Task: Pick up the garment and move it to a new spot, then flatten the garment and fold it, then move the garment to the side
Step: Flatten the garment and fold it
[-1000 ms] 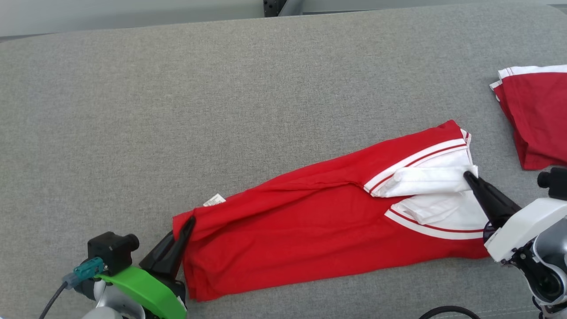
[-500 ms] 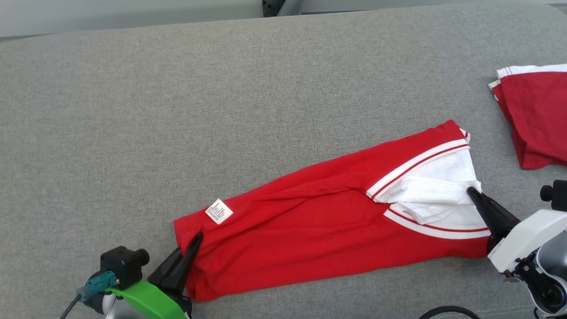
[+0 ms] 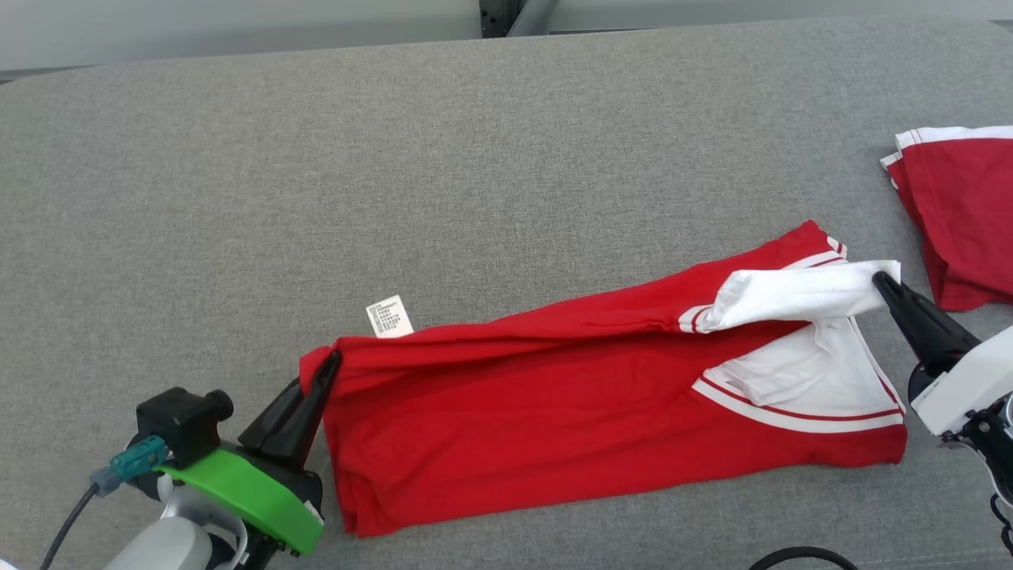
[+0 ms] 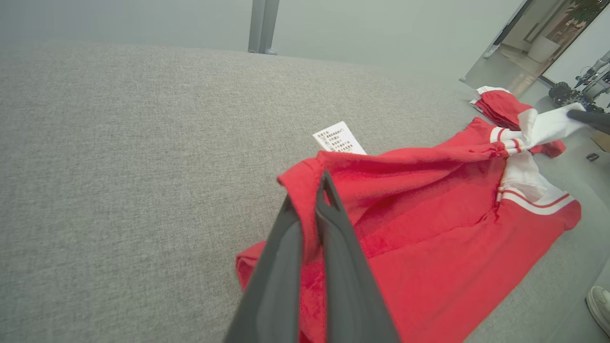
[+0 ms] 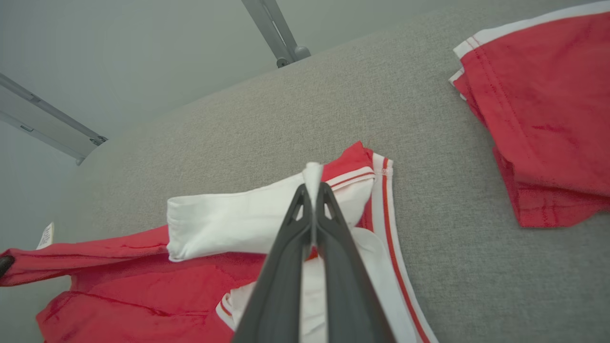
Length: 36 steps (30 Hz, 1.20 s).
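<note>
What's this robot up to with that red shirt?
The robot is holding a red and white shirt by two ends on a grey cushioned surface. Its left claw pinches a red corner; its right claw pinches the white sleeve, raised slightly. Another folded red garment lies off to its right.

Grey fabric bench [image 3: 316,158] carrying 2 items: a red-and-white garment [image 3: 554,412] spread near the front edge, and a folded red pile [image 3: 965,214] at the right, lying apart.
</note>
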Available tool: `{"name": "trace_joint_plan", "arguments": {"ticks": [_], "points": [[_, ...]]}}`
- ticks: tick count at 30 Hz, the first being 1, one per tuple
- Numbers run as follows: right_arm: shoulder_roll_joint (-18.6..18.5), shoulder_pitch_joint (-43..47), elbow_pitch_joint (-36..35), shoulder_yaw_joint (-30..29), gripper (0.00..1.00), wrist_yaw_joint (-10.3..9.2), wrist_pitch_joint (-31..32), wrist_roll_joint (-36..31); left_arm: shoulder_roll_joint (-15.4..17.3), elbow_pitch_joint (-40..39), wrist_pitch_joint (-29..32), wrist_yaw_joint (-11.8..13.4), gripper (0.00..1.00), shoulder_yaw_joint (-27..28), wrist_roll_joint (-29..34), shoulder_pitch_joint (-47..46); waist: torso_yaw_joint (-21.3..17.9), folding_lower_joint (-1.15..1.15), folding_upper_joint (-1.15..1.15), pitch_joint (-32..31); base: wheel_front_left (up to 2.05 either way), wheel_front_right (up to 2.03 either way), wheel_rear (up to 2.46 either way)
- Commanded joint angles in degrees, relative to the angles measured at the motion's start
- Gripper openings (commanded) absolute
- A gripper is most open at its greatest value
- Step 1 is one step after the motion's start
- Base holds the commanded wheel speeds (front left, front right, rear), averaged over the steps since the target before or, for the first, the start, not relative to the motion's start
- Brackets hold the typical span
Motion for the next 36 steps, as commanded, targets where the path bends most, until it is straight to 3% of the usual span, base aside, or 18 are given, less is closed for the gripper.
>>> {"name": "trace_joint_plan", "arguments": {"ticks": [1, 10, 19, 20, 21, 22, 23, 24, 25, 32, 34, 36], "points": [[-0.12, -1.0, -0.91, -0.37, 0.0, -0.05, 0.47, 0.37, 0.39, -0.25, 0.02, -0.56, 0.0, 0.23, 0.63, -1.75, 0.15, 0.0, 0.0, -0.06, 0.0, 0.0, 0.0], [0.78, 1.45, -4.62, -1.36, 0.0, -0.05, 2.11, 1.18, 0.68, -0.22, 0.27, -1.06, 0.0, -0.3, 0.29, -1.67, 0.01, 0.0, 0.0, 0.63, 0.0, 0.0, 0.0], [1.76, 3.42, -0.32, 0.25, 0.0, -0.04, 4.48, -0.24, -0.78, 3.19, -0.96, -1.74, 0.0, -3.1, 2.19, 0.7, -0.29, 0.0, 0.0, 0.93, 0.0, 0.0, 0.0], [1.37, 3.51, 0.34, 1.01, 0.0, -0.04, 4.9, -0.68, -0.97, 3.89, -1.07, -1.69, 0.17, -3.32, 2.42, 1.05, -0.29, 0.0, 0.0, 0.93, 0.0, 0.0, 0.0], [0.91, 3.59, 0.99, 1.91, 0.05, -0.04, 5.3, -1.14, -1.03, 4.66, -1.16, -1.57, 0.35, -3.64, 2.96, 1.27, -0.29, 0.0, 0.0, 0.93, 0.0, 0.0, 0.0], [0.68, 3.5, 1.41, 2.68, 0.53, -0.04, 5.21, -1.43, -0.98, 5.42, -1.3, -1.45, 0.46, -4.07, 3.61, 1.37, -0.31, 0.0, 0.0, 0.97, 0.0, 0.0, 0.0], [0.68, 3.5, 1.41, 2.68, 0.53, -0.04, 5.21, -1.43, -0.98, 5.42, -1.3, -1.45, 0.46, -4.07, 3.61, 1.37, -0.31, 0.0, 0.0, 0.97, 0.0, 0.0, 0.0], [0.55, 3.41, 2.13, 3.2, 1.0, -0.04, 5.01, -1.76, -0.94, 6.18, -1.29, -1.32, 0.95, -4.38, 4.22, 1.47, -0.27, 0.0, 0.0, 0.98, 0.0, 0.0, 0.0], [0.36, 3.4, 2.76, 3.74, 1.0, -0.04, 4.89, -2.12, -0.79, 7.15, -1.28, -1.2, 1.0, -4.75, 5.01, 1.49, -0.2, 0.0, 0.0, 0.95, 0.0, 0.0, 0.0], [-1.84, 3.85, 4.83, 4.19, 1.0, -0.04, 4.05, -2.37, 0.06, 8.97, -1.87, -0.39, 1.0, -5.57, 6.92, 2.52, -0.14, 0.0, 0.0, 0.72, 0.0, 0.0, 0.0], [-2.54, 4.06, 4.25, 3.78, 1.0, -0.04, 4.08, -2.04, 0.56, 7.87, -2.16, 1.07, 1.0, -4.46, 7.1, 3.83, -0.56, 0.0, 0.0, 0.56, 0.0, 0.0, 0.0], [-3.09, 4.06, 3.51, 2.55, 1.0, -0.04, 3.3, -2.11, 1.16, 5.74, -2.57, 4.27, 1.0, -2.16, 8.17, 5.63, -1.06, 0.0, 0.0, 0.5, 0.0, 0.0, 0.0]]}}
